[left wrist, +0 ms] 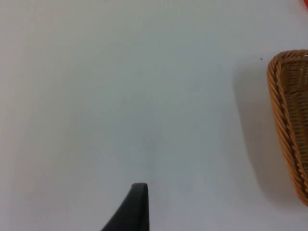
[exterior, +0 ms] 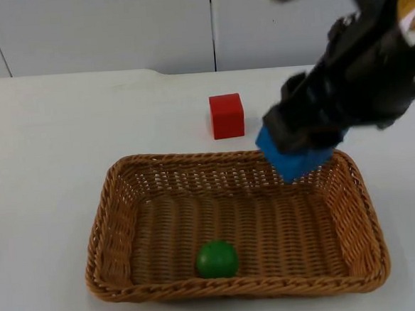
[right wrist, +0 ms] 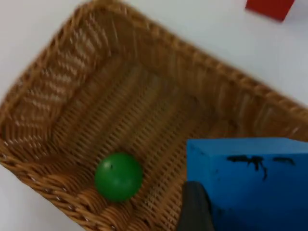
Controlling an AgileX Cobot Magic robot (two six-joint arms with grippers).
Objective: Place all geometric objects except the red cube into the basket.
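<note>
Basket is sitting on the white tabletop with a green ball already lying inside near its front rim. The right gripper is carrying a blue block over the basket's far right corner, its fingers clamped on it. The red cube is standing just behind the basket, rightly left out. The left gripper is waiting over bare tabletop beside the basket; its fingers are spread. Next move, as I judge it: lowering slightly and letting the block go inside the rim.
</note>
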